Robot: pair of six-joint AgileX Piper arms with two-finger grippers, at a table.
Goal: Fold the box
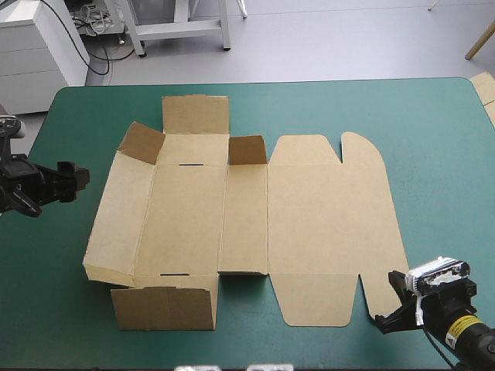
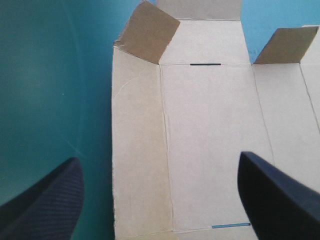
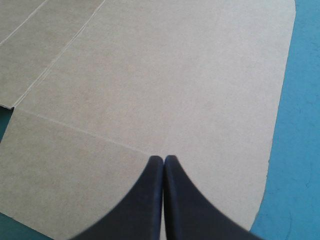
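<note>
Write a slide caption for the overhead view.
Partly folded brown box, lid flat, on teal-green table between left end effector and right end effector.

Even light, faint shadows beside box [image 1: 325,224]

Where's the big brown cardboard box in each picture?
High view: the brown board box lies mid-picture, left wall raised.
Left wrist view: it lies ahead of the open left gripper.
Right wrist view: its flat panel lies beneath the shut right gripper.
Shared landmark: the dark slot, in high and left wrist views.
</note>
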